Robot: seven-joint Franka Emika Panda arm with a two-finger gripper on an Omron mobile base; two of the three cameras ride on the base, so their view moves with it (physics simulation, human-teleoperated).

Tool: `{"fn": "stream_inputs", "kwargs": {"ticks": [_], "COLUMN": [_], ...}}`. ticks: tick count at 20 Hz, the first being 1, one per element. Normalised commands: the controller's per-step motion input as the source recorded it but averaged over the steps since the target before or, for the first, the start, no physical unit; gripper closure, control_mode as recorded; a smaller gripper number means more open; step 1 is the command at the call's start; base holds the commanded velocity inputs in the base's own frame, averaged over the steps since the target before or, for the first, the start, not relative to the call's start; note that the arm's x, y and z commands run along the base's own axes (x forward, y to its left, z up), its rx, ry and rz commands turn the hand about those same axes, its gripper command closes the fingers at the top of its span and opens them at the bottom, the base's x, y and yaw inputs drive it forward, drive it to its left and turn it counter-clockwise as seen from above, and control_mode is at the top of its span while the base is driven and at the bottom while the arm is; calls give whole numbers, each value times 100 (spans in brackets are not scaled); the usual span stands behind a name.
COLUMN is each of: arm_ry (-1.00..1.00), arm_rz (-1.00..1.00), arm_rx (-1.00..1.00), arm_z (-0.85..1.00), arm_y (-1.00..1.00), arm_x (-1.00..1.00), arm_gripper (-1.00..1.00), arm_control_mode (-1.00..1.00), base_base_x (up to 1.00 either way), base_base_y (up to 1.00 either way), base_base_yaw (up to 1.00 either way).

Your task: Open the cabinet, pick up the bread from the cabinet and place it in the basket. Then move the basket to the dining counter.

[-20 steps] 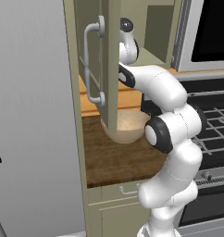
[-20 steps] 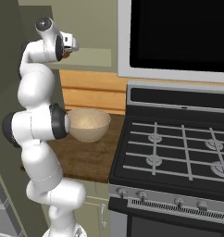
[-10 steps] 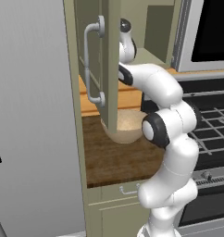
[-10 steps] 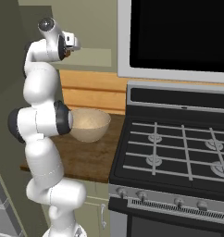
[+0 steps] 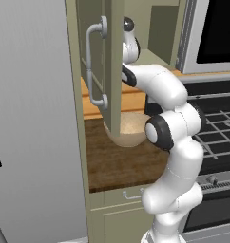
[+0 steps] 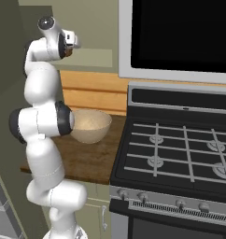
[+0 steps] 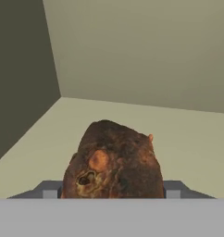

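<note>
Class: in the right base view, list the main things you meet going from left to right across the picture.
Robot arm → basket → stove.

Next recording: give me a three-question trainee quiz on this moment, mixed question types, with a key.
1. True or false: the cabinet door is open.
2. Where does the basket sit? A) on the stove B) on the wooden worktop C) inside the cabinet
3. Fill in: in the hand view, the bread lies on the cabinet ____.

Key: 1 true; 2 B; 3 shelf.
</note>
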Motion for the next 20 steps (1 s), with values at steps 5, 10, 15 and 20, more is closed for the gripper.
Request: {"fn": "stream_inputs", "kwargs": {"ticks": [5,10,15,20], "arm_ry": [-18,-22,-7,2], "arm_rz": [-2,0,0,-2], "arm_rx": [0,4,17,10], "arm_z": [-6,-34,32,97], "arm_y": [-6,-41,-43,-27], "arm_x": [-20,-8,-41,-95], "arm_gripper": [100,100,100,100], "arm_control_mode": [-100,-100,-100,-100], "base_base_x": [0,0,0,0], "base_base_y": [0,0,0,0], "base_base_yaw": [0,0,0,0]}}
